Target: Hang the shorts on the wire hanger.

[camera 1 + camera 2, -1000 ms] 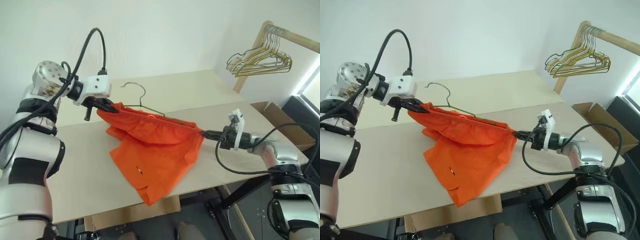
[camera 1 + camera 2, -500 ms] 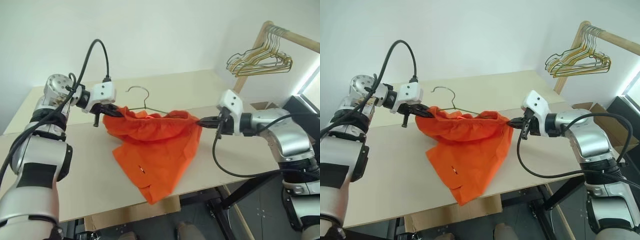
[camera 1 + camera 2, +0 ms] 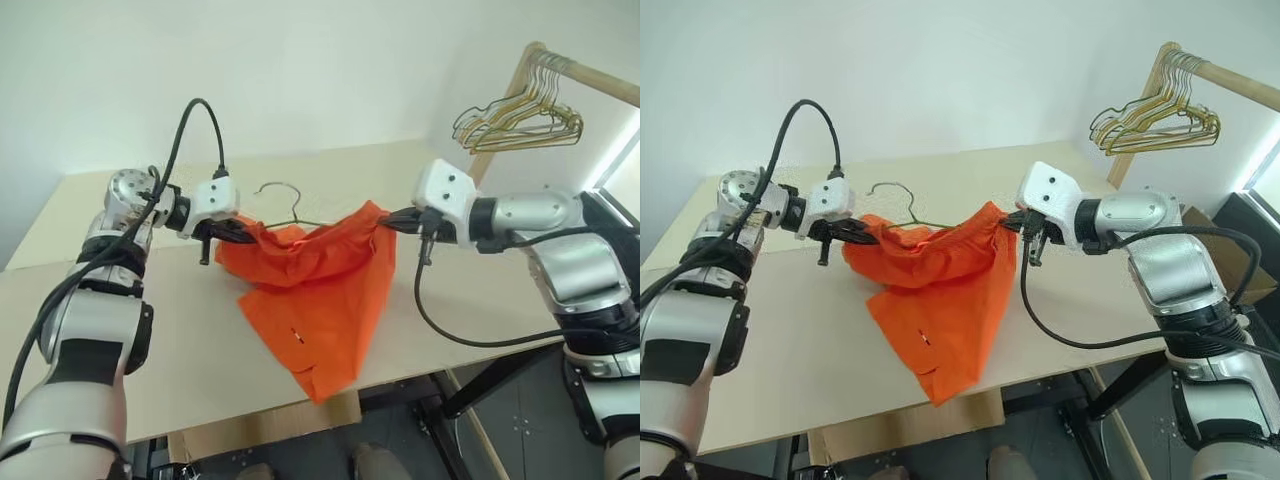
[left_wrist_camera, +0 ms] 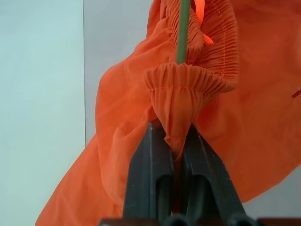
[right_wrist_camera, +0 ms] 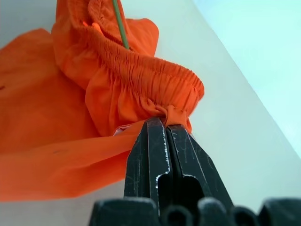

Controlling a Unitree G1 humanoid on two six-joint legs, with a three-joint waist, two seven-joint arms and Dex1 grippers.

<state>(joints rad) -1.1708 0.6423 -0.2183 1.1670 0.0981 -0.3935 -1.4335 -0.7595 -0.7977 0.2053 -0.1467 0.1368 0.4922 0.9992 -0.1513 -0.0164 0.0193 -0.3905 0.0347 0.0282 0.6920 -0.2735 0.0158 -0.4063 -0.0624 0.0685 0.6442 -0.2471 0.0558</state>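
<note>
Several spare hangers [image 3: 520, 120] on rack [image 3: 590, 75]

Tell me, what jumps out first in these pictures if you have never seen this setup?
The bright orange shorts hang over the pale table, stretched by the waistband between the left gripper and the right gripper, each pinched shut on fabric. A thin wire hanger runs through the waistband, its hook poking up behind. At the far right, a bunch of gold and dark wire hangers dangles from a wooden rail.
</note>
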